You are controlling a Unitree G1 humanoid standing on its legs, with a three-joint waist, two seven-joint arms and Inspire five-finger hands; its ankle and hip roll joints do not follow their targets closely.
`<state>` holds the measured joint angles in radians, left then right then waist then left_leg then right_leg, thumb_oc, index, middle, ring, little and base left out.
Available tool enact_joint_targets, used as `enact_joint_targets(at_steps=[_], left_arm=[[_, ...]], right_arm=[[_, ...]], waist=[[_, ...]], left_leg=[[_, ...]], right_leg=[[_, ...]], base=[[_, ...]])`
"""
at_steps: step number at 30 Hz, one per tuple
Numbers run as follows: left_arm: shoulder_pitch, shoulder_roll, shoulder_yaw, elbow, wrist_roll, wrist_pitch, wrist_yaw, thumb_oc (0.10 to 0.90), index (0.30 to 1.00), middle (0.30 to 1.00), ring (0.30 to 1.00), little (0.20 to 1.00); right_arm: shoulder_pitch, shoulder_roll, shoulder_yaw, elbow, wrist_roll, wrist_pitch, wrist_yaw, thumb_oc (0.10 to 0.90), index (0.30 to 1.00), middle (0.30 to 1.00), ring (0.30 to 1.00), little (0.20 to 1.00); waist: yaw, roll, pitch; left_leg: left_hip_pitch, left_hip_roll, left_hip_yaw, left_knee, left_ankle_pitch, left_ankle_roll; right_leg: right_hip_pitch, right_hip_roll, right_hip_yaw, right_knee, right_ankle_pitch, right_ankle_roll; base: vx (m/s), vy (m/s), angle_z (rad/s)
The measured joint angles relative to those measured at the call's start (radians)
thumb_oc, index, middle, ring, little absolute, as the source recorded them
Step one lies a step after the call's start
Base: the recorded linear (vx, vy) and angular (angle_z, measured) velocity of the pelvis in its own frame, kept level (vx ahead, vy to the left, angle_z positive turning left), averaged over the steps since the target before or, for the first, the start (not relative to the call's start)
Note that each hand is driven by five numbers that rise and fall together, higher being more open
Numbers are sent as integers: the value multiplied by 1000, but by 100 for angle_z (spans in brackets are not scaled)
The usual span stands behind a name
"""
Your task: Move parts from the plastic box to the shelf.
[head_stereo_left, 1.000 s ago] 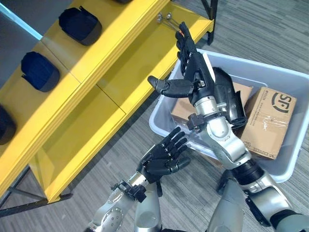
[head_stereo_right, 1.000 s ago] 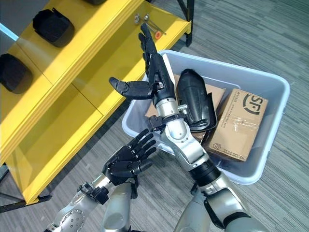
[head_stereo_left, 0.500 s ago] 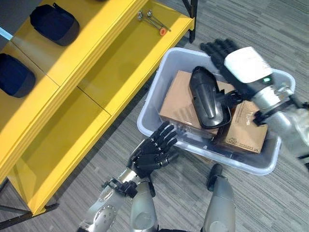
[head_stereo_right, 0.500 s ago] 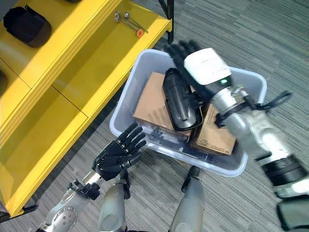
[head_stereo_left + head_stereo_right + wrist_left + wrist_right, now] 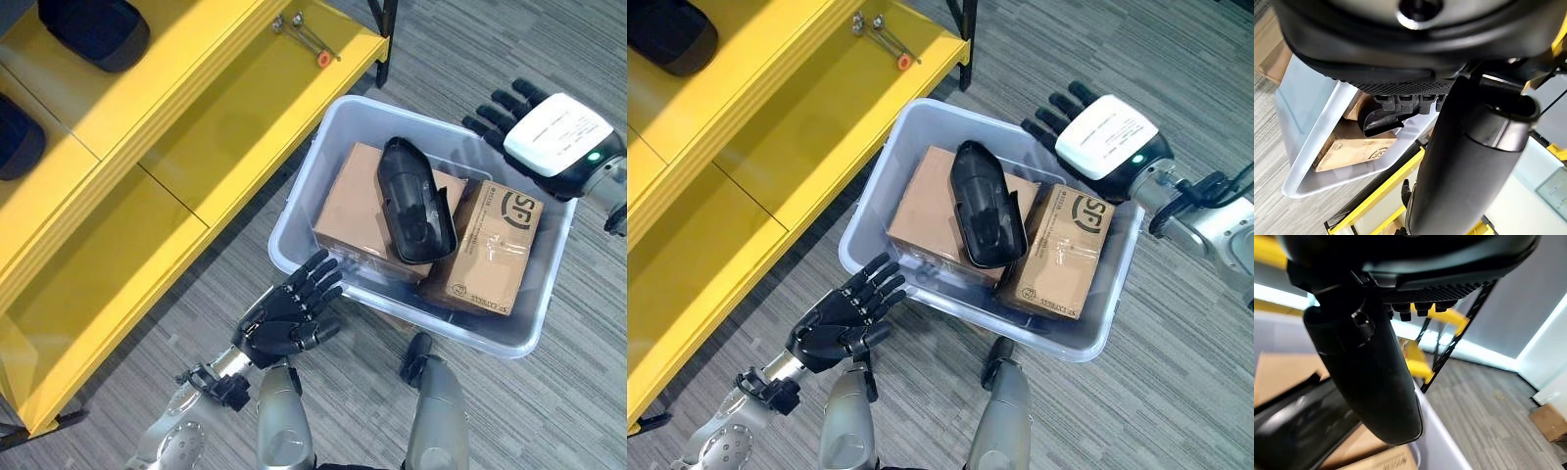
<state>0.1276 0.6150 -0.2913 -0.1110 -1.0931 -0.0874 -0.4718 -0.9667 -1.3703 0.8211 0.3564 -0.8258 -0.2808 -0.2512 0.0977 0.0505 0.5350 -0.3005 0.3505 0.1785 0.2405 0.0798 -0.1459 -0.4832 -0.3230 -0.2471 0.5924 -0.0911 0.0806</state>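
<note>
Part: I see one black part lying loose in the plastic box, across the top of two cardboard boxes. Neither hand touches it.
Plastic box: pale, translucent, on the grey floor just beside the far end of the yellow shelf.
Cardboard boxes: a plain one on the shelf side and a printed, taped one on the far side, side by side. The part bridges the seam between them, more on the plain one.
Right hand: my right hand hovers at the box's far rim, back of the hand up with its white cover showing. Its fingers are straight and spread, pointing over the rim, and hold nothing.
Left hand: my left hand is low, just outside the box's near corner and clear of the wall. Fingers are loosely extended and a little fanned, thumb out, empty.
Shelf: the yellow shelf has two tiers. On the upper tier I see dark parts already resting, another at the view's edge.
Lower tier: a small metal tool with an orange tip lies near the far end.
</note>
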Motion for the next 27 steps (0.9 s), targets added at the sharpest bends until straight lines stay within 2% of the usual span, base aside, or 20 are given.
enact_joint_targets(at_steps=[1,3,5,8,11,17,23,27], left_arm=[[-1,0,1,1,0,1,0,900,1000,1000,1000,1000],[-3,1,1,1,0,3,-1,900,1000,1000,1000,1000],[-7,9,3,0,0,13,-1,900,1000,1000,1000,1000],[-9,10,4,2,0,24,-2,900,1000,1000,1000,1000],[-12,11,2,1,0,29,-8,900,1000,1000,1000,1000],[-29,37,6,2,3,52,-14,900,1000,1000,1000,1000],[-32,37,15,2,3,65,-19,900,1000,1000,1000,1000],[-33,41,23,2,2,66,-22,900,1000,1000,1000,1000]], right_arm=[[-23,7,35,8,-8,-3,3,900,1000,1000,1000,1000],[-29,21,40,15,-37,-10,3,900,1000,1000,1000,1000],[-85,47,104,50,-62,-16,-3,900,1000,1000,1000,1000],[-114,88,120,75,-131,-13,-22,900,1000,1000,1000,1000],[-116,124,120,96,-183,17,-61,900,1000,1000,1000,1000],[-157,189,139,163,-273,48,-134,900,1000,1000,1000,1000],[-205,197,200,213,-321,45,-124,900,1000,1000,1000,1000],[-238,199,274,217,-345,2,-69,900,1000,1000,1000,1000]], waist=[[1,-1,0],[10,-2,0],[15,-9,0],[23,-13,-1],[32,-14,-1],[61,-14,-1],[71,-14,-2],[72,-13,-2]], left_leg=[[-6,0,-6,1,0,0],[-14,0,-12,1,0,0],[-20,0,-13,3,1,-2],[-38,1,-19,7,2,-4],[-52,1,-20,16,2,-4],[-108,1,-50,23,12,-9],[-145,2,-61,23,21,-16],[-168,3,-64,23,27,-20]], right_leg=[[-2,-2,-6,2,-2,-1],[-7,-4,-10,9,-8,-3],[-20,-6,-8,19,-14,-6],[-36,-8,-11,32,-19,-8],[-52,-13,-10,46,-26,-10],[-119,-25,-18,118,-65,-25],[-161,-35,-27,149,-79,-38],[-186,-38,-30,160,-83,-41]], base=[[-8,-50,9],[-11,-58,6],[-8,-57,3],[-6,-72,4],[-4,-49,3],[-3,-70,9],[-13,-27,4],[-12,-8,2]])
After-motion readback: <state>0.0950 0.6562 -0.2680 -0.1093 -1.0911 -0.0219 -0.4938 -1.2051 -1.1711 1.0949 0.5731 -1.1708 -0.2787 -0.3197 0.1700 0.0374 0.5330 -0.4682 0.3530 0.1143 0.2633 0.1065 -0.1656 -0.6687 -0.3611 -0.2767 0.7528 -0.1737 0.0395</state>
